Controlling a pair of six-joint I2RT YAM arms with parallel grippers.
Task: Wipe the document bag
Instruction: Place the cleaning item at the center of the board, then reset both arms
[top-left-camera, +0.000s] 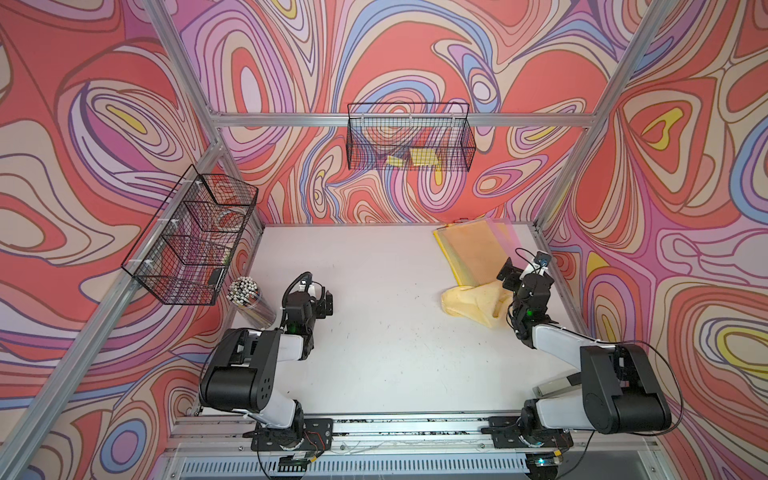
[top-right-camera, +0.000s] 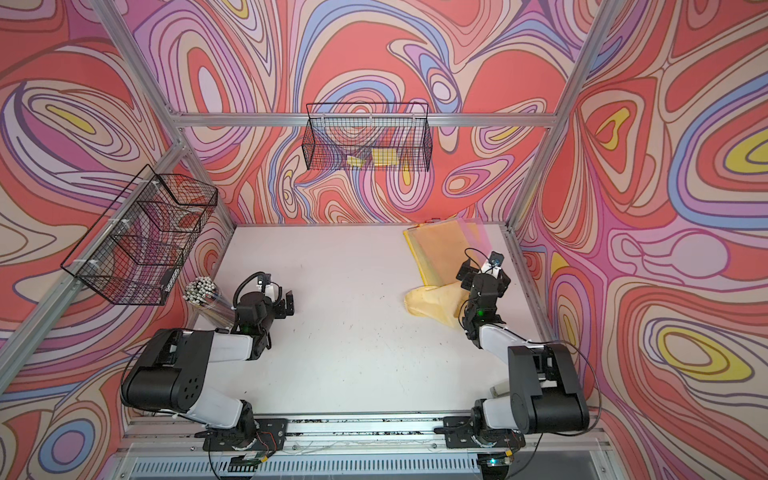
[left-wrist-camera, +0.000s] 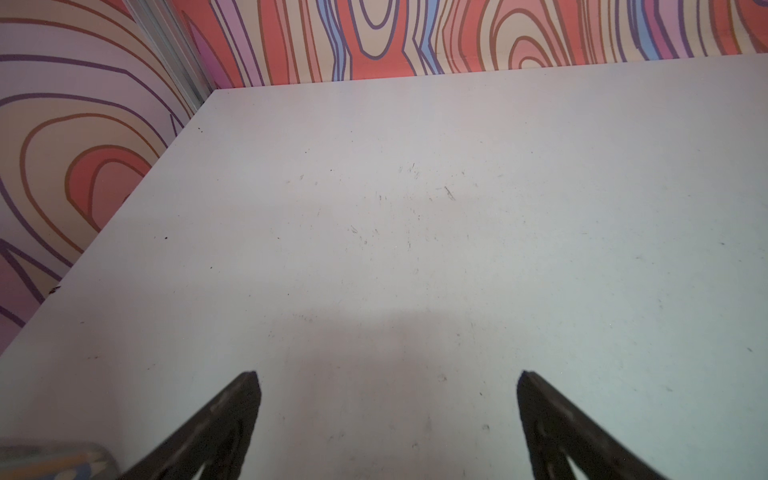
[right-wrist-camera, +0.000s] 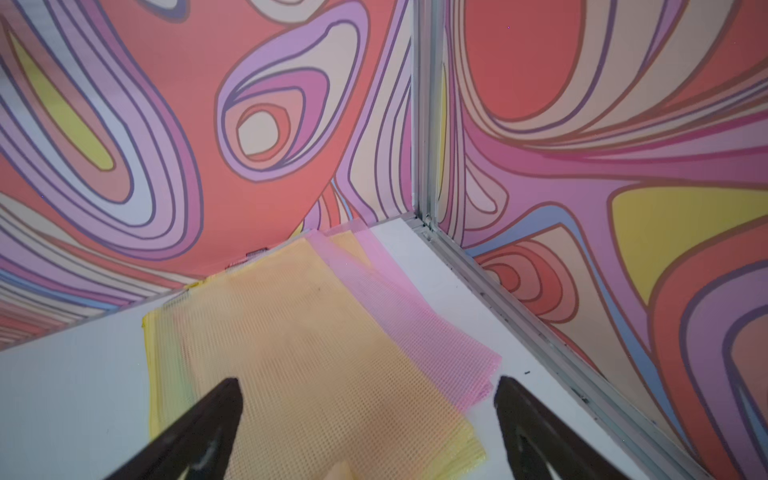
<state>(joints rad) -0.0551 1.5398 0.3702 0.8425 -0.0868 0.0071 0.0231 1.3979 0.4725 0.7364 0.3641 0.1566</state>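
Right gripper hangs spread wide over the document bag at far right. Left gripper, equally spread, hovers over the table.

In a top view, a fanned stack of mesh document bags, yellow and orange with pink at the edge, is seen lying flat in the far right corner of the white surface. A crumpled yellow cloth is laid at the stack's near end, touching it. The right gripper is held over that near end, its fingers spread and nothing gripped. The left gripper is poised above bare surface on the left side, near a clear jar of pens. A wire basket holding yellow items is hung on the back rail, and a divided wire basket on the left rail.
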